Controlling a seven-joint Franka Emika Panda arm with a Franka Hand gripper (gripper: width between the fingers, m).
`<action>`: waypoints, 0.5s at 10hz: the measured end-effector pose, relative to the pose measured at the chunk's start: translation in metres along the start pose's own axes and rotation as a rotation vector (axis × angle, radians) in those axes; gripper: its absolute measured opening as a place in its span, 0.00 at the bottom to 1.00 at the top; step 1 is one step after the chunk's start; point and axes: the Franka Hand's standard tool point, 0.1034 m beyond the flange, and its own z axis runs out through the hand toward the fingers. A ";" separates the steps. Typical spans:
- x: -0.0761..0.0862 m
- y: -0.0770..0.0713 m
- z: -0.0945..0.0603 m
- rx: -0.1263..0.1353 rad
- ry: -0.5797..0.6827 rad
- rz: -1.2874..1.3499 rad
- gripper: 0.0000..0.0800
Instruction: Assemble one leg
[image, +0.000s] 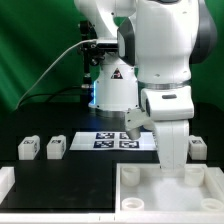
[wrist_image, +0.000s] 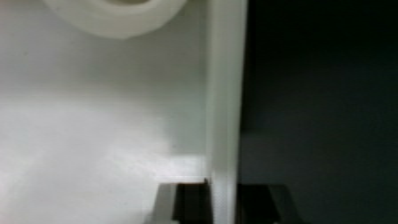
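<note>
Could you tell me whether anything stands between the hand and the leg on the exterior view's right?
Nothing visible does. The hand is low at the rim of the white tray-like piece, and that leg sits close beside it.

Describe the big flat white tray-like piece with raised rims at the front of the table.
The big flat white tray-like piece, plastic by its look, lies flat on the black table, front, toward the exterior view's right. Raised rims frame it; a round socket sits near a corner. The gripper hangs over its far edge, dark fingertips either side of one rim, clamping it.
</note>
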 end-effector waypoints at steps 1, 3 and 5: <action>0.000 0.000 0.000 0.000 0.000 0.008 0.07; 0.000 0.000 0.000 0.000 0.000 0.010 0.07; -0.001 0.000 0.000 0.001 0.000 0.011 0.47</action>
